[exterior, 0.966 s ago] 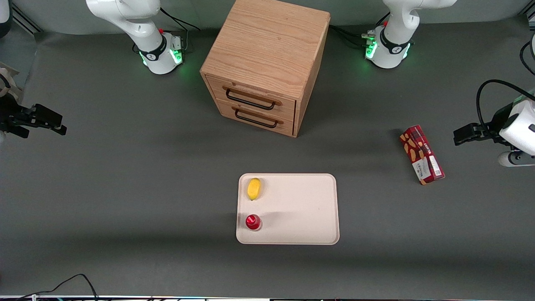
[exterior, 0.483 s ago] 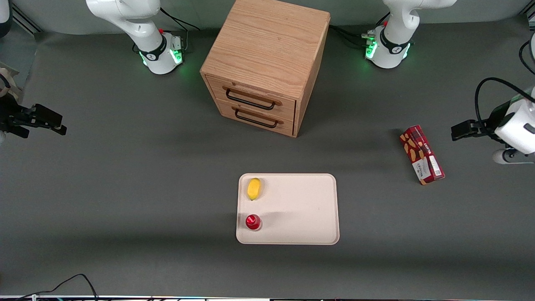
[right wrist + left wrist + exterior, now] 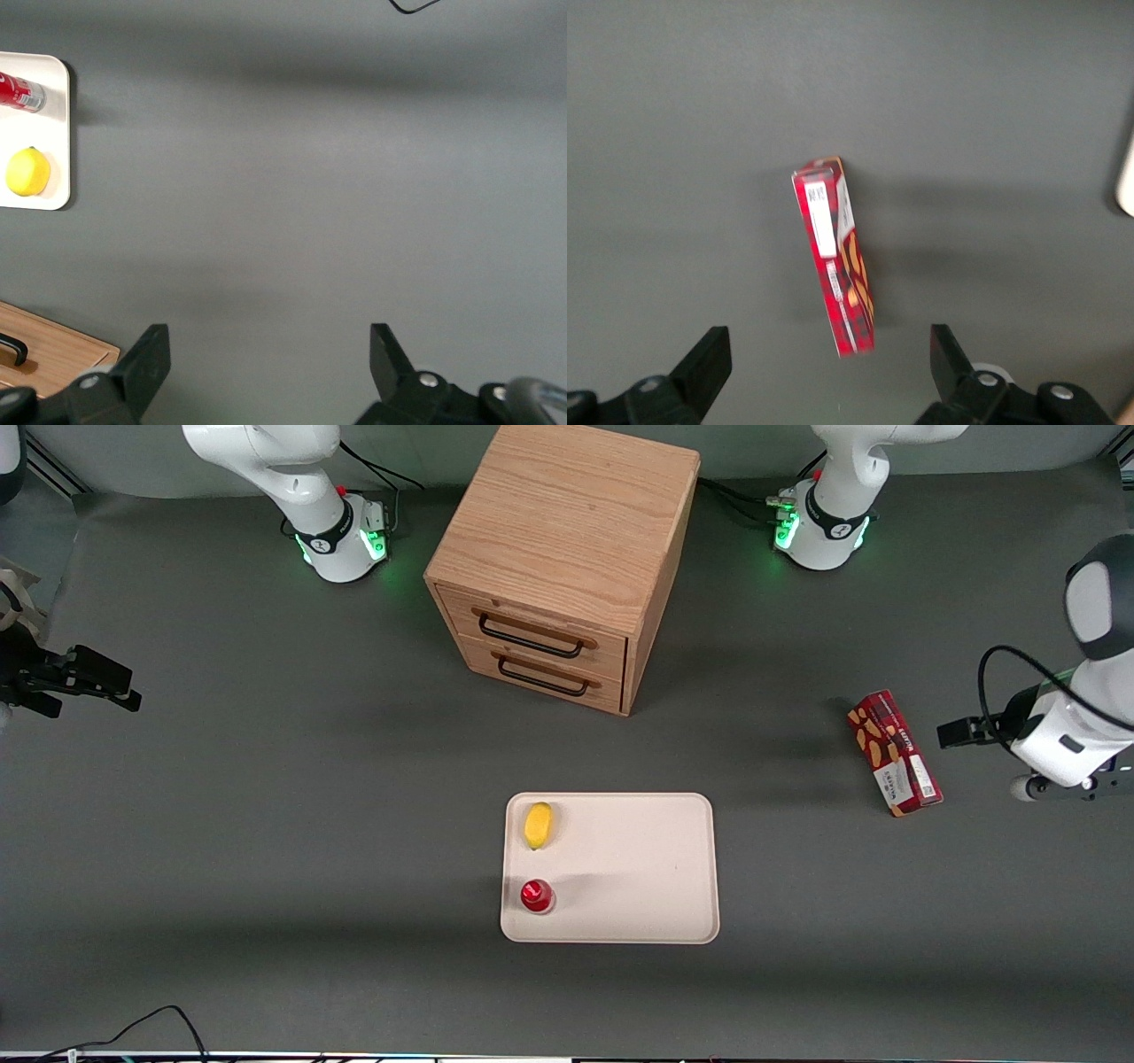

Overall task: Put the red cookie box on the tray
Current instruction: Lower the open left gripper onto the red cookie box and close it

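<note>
Front view: the red cookie box (image 3: 893, 753) lies flat near the counter's working-arm edge, well apart from the tray (image 3: 638, 868); the end effector (image 3: 952, 732) hovers just beside it.

Left wrist view: fingers (image 3: 709, 357) spread apart. The cardboard is likely light and crushable; grip across its narrow width at mid-length.

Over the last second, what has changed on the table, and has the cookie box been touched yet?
Only the left arm moved: its end effector has come lower toward the table and nearer the red cookie box, fingers open, apart from the box. Nothing was gripped. The box lies where it was on the table, off the tray; the lemon and small red object on the tray are unmoved.
</note>
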You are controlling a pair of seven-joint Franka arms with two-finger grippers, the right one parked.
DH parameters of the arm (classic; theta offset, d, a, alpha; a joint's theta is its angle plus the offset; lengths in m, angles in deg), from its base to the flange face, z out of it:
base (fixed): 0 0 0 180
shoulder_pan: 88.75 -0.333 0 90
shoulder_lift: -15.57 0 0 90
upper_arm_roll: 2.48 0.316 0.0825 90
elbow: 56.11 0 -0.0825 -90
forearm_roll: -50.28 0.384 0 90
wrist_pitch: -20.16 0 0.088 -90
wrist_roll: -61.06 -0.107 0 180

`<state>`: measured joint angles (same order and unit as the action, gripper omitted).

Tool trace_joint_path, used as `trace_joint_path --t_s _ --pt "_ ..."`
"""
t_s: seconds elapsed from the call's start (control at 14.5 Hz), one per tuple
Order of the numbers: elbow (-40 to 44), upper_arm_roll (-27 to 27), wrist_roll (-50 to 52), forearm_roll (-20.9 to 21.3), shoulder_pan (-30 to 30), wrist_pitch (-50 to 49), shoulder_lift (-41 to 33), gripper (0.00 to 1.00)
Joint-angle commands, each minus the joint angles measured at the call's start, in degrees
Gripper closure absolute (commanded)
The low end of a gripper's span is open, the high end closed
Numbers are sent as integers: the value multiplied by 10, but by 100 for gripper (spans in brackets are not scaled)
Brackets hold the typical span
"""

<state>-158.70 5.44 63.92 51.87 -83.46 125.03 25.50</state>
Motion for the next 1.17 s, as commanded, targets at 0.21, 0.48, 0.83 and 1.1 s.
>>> trace_joint_path --t_s 0.21,0.48,0.83,1.1 --pt "-247 21 -10 -11 1 294 -34 0" --pt "-333 22 -11 -22 0 446 -11 0" --pt "-358 21 -11 -23 -1 524 24 48" --pt "-358 21 -11 -24 -1 526 25 100"
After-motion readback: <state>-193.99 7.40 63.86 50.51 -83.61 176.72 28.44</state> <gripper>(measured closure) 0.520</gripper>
